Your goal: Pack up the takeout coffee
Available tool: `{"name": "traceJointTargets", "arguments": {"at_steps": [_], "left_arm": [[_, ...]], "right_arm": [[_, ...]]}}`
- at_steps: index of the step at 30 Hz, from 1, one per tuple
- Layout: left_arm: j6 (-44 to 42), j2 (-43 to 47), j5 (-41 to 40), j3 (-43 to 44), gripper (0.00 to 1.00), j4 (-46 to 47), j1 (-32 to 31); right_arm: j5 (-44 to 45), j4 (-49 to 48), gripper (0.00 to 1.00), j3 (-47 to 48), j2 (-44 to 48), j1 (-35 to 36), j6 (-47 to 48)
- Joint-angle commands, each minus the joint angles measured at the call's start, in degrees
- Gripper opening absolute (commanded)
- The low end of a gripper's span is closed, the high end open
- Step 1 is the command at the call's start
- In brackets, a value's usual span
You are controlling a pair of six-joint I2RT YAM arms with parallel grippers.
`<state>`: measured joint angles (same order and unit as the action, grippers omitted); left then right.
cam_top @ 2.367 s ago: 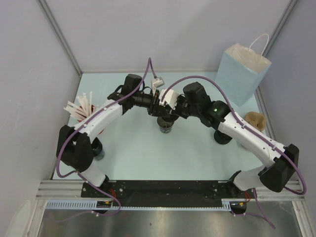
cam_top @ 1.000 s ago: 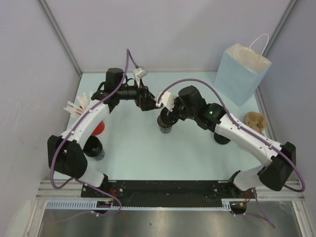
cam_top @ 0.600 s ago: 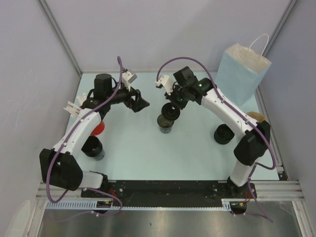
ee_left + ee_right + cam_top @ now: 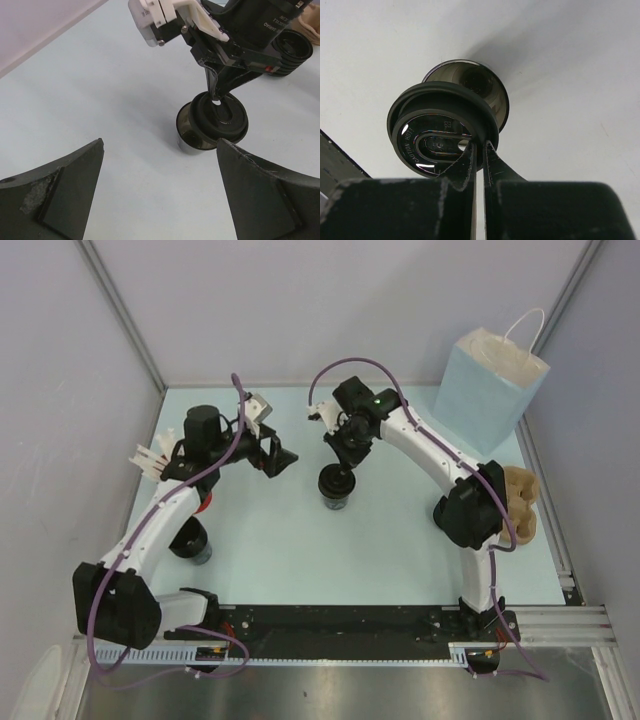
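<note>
Pinching the black lid (image 4: 440, 137) by its rim with the right tool (image 4: 477, 150), clamped hard on the edge. Hovering it face-up, slightly tilted, over the open clear, greyish cup (image 4: 192, 137) at mid tabletop (image 4: 300, 550); cannot tell whether touching the cup's mouth or just clear. Sitting off-centre over the cup, shifted toward the clamped side in the right wrist view, so likely needs sliding across the mouth, then pressing straight down. Standing upright below, mouth up, long axis vertical, directly beneath the right tool. Spread wide apart and empty at the left tool (image 4: 278, 454), well off to the cup's left, facing it. Nearer by far on the right side. Far right corner for the pale-blue paper bag (image 4: 490, 390), upright, open end up, well apart from the cup. Judged: lidding step, bagging not yet begun.
</note>
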<state>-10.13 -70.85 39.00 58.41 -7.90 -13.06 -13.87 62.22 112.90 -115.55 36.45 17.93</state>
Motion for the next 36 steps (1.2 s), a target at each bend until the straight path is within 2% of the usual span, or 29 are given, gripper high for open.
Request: {"name": "traceJointTargets", "arguments": {"at_steps": [1,17,36], "left_arm": [[0.7,0.8,-0.3,-2.1,0.99,4.4,0.2],[2.3,2.3,-0.6,-4.9,0.99,6.7,0.1],[2.6,1.8,0.2,-5.4,0.99,7.3,0.1]], "right_arm": [[1.9,-0.4,0.0,2.3,-1.4,1.3,-3.2],[4.9,0.4,0.0,5.7,-5.7,1.1,-3.8],[6.7,1.6,0.0,5.7,-5.5,2.5,-2.7]]}}
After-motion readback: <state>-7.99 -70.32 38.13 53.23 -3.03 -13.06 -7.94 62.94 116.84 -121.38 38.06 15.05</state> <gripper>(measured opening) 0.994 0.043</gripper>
